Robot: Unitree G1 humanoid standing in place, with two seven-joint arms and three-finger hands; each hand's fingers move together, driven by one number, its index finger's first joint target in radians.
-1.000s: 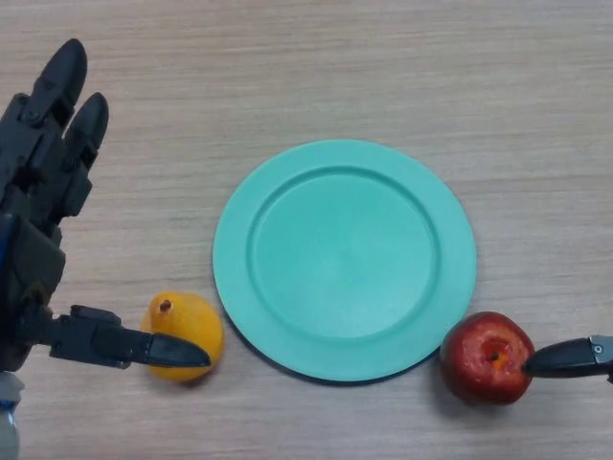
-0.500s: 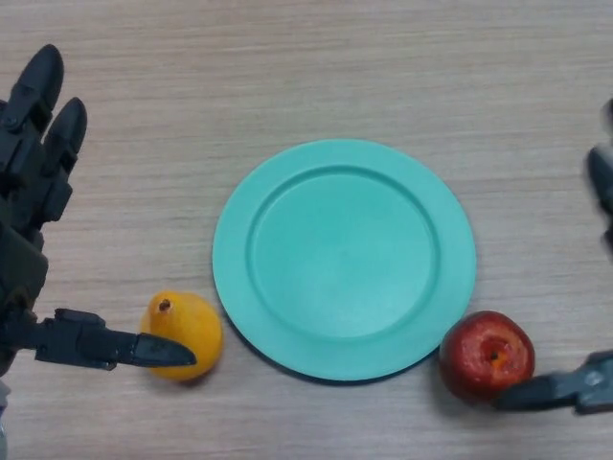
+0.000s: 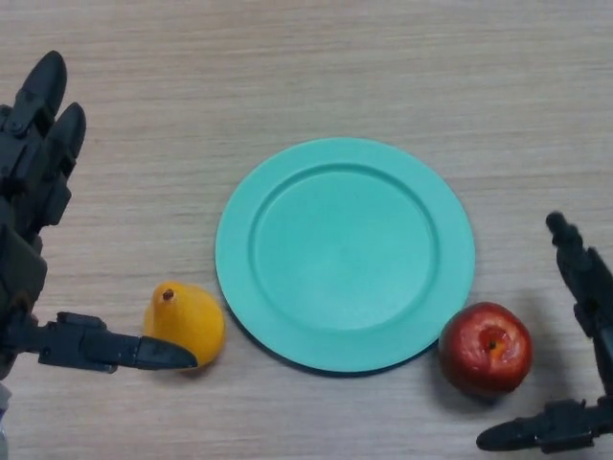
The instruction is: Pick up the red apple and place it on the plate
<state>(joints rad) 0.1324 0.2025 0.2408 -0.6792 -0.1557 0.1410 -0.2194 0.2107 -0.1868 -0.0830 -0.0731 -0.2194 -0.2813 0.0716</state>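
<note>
Wooden table [image 3: 316,67] lies bare far of the plate [image 3: 345,251], whose near right rim the apple [image 3: 486,348] touches (orange fruit [image 3: 185,322] near left), while the right hand [image 3: 584,287] has come down beside the apple, the left hand [image 3: 34,220] open.

- A pale wooden table [image 3: 316,67] fills the whole view, edge to edge.
- Its fine grain runs straight across, left to right.
- Light falls soft and even, with short dark shadows.
- No wall, floor or window shows here.
</note>
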